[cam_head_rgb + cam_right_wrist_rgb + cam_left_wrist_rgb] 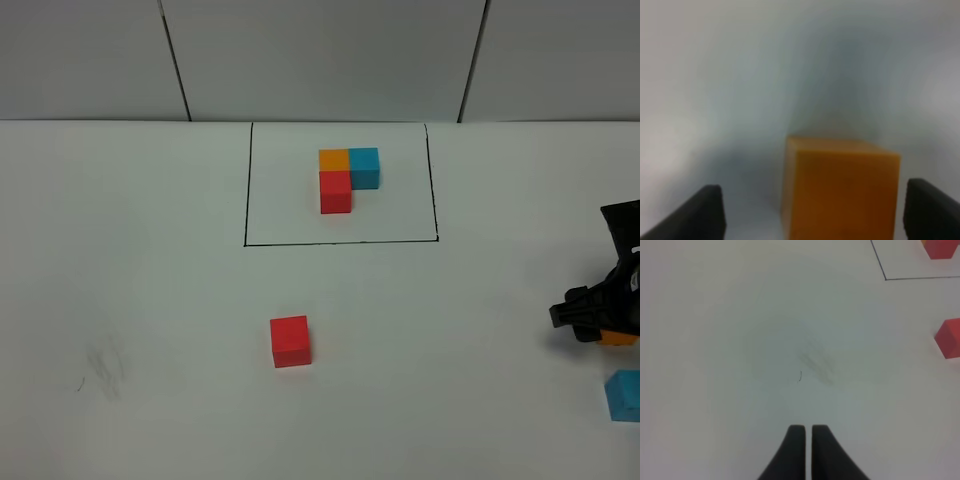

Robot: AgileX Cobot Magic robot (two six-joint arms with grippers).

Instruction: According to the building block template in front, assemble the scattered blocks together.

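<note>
One white bench (130, 250) is carrying everything. One black drawn rectangle (340, 242) is sitting mid-bench by the far edge, framing one building block template (345, 175): three joined cubes, orange, blue, red, in an L. Two grippers: I am keeping my left gripper (808, 430) over bare bench, fingers pressed together. My right gripper (815, 215) is standing fingers apart either side of the orange cube (840, 190), not clamping it. Three scattered blocks (290, 341): red one lying mid-bench, orange at the right edge, teal-blue cube (624, 395) sitting beside it toward the near right corner.

The right gripper (605, 322) hides most of the orange cube (619, 339); the teal-blue cube (625, 396) is cropped.
</note>
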